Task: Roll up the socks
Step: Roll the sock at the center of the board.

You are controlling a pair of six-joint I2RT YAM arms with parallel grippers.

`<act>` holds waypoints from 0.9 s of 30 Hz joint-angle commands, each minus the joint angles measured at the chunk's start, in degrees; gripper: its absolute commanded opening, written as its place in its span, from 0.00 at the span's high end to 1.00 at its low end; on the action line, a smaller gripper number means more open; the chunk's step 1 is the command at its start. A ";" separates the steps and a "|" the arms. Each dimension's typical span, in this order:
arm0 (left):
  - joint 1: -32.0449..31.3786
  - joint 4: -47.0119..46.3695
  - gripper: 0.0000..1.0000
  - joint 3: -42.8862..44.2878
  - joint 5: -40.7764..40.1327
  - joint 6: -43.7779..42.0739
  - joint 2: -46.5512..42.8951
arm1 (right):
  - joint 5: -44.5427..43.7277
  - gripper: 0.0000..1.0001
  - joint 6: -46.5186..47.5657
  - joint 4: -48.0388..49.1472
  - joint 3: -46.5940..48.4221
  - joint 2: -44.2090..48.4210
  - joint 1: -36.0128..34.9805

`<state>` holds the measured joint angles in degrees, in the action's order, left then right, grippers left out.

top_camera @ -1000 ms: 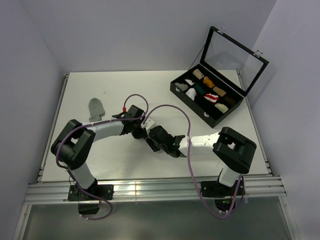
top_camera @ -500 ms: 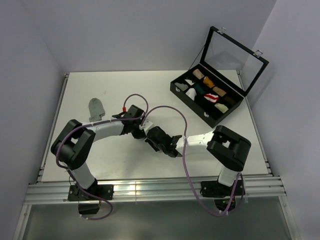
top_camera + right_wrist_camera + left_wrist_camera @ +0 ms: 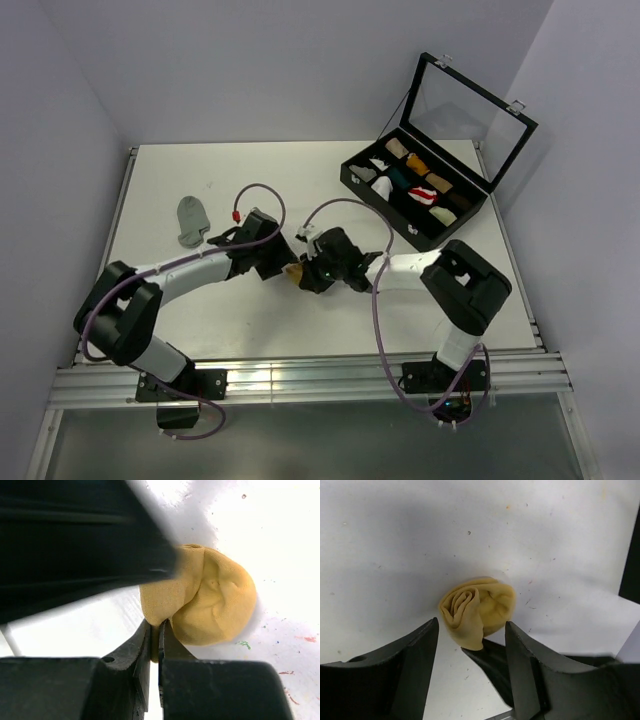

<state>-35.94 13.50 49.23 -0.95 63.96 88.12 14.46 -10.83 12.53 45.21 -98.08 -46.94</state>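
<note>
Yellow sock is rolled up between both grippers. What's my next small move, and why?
Probably ease the left gripper back off the yellow sock. Its jaws stand open, flanking the roll, gripping nothing, while the right gripper is pinched shut on a fold at the roll's edge, so that arm alone seems to hold it.

The rolled sock (image 3: 477, 611) is mustard-yellow. The flat sock (image 3: 190, 220) near the left edge of the table (image 3: 250, 180) is grey. The table is white.

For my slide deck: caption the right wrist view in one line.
Right tool shut on a fold of the rolled mustard-yellow sock on the white table.
</note>
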 commanded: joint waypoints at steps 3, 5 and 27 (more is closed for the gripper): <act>-0.01 -2.69 0.38 -3.09 -3.97 1.34 -5.76 | 25.51 1.00 -7.44 1.52 1.36 -3.60 7.11; 0.08 -3.30 0.38 -4.49 -3.88 1.43 -6.81 | 31.75 1.00 -9.82 2.14 2.77 -6.58 9.23; 0.00 -7.52 0.44 -9.15 0.42 4.50 -3.30 | 40.39 1.00 -19.23 0.30 9.54 -19.25 15.21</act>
<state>-35.94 7.73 41.17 -1.10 66.94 85.36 56.64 -30.28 15.92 52.97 -115.77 -32.21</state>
